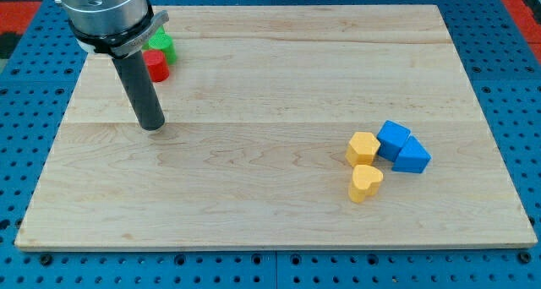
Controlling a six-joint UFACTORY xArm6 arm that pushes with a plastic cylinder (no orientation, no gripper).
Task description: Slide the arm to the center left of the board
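Resting near the table's (254, 86) left edge, my tip (153, 126), a bare rod tool with nothing clamped, sits below the red block (155, 65) and green block (160, 44); drifting toward the top edge could nudge them.

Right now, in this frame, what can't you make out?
- Green block, camera view: partly hidden behind the arm; shape unclear.
- Red block: left part covered by the rod; shape unclear.
- Arm above the grey collar: cut off by the view's top edge.
- My tip is visible, below both blocks.
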